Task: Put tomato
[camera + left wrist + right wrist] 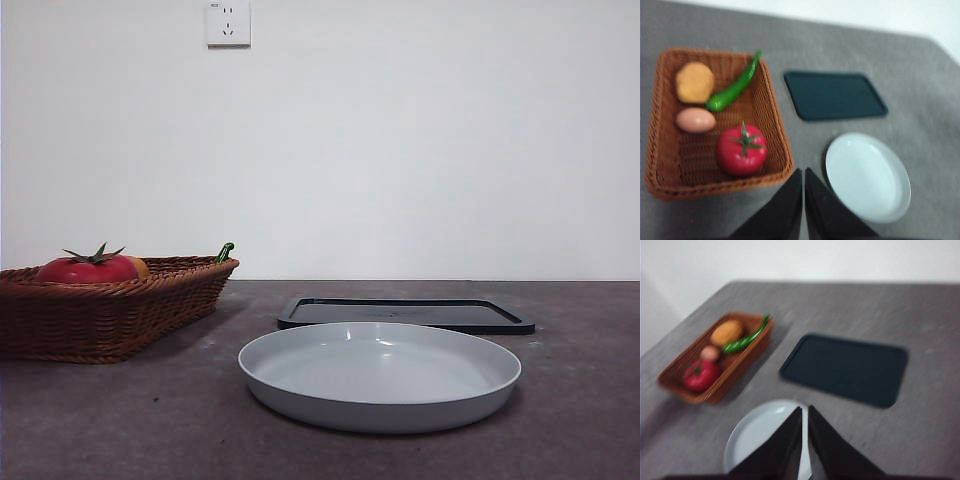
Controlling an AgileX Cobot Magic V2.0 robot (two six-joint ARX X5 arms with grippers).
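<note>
Nothing of the task looked done: the tomato [741,150] lay untouched in the wicker basket [777,130], in the corner nearest the grey plate [867,175], with a green pepper [732,89] and 2 other pieces of produce beside it. The left gripper [803,192] hung above the table with its jaws pressed together on nothing, short of basket and plate. The right gripper [805,432], likewise closed and empty, hovered short of the plate, with the dark tray [845,367] beyond it. Reaching, grasping, lifting and placing all remained.

The grey table [120,420] carries a brown wicker basket [100,320], a dark rectangular tray [405,314] and a pale round plate [380,375].
</note>
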